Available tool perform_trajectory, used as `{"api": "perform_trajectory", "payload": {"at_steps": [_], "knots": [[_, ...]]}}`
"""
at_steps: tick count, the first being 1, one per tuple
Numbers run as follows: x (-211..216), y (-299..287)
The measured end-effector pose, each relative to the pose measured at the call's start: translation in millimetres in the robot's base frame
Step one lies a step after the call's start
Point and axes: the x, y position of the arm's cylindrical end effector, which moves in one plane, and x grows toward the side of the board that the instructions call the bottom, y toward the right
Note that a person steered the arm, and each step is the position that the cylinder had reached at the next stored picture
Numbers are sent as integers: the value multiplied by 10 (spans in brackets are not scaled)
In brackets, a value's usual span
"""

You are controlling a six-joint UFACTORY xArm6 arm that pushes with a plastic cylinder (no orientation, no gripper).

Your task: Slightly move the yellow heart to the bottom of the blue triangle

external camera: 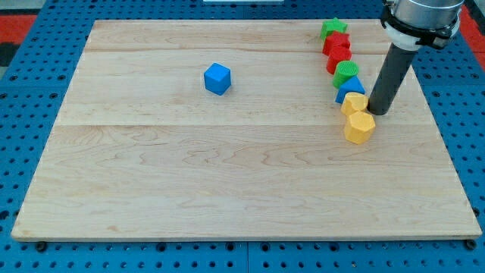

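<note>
No readable text, label, brand, number or sign anywhere: none on the wooden board (227, 174), none on the coloured blocks, none on the dark rod.

Board (227, 167) pale matt wood, visible grain; blue cube (217, 79) smooth, slightly glossy.

Rod (390, 80): straight, dark grey cylinder, matte.
Collar (421, 14): wider silver-grey metal housing, black band beneath.
Tip (373, 113): blunt dark end.
</note>
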Motion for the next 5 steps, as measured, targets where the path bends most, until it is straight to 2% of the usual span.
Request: {"api": "perform_trajectory", "payload": {"at_steps": [5], "knots": [[-190,168]]}}
